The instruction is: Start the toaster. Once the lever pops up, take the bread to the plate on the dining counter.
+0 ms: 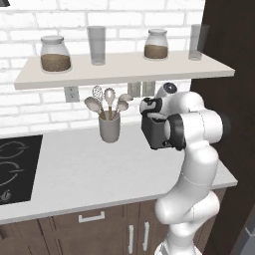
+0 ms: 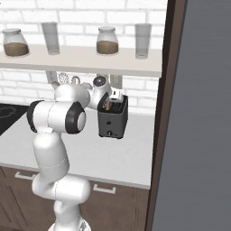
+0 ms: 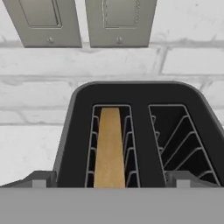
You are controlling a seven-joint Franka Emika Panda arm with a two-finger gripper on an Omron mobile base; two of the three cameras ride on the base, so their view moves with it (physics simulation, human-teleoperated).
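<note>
Bread (image 3: 109,148) half-hidden upright in toaster (image 3: 135,131) slot.

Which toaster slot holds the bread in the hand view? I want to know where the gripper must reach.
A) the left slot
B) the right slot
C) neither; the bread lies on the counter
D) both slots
A: in the hand view the tan bread stands on edge in the left slot of the black toaster, while the right slot shows bare wire guides.
</note>
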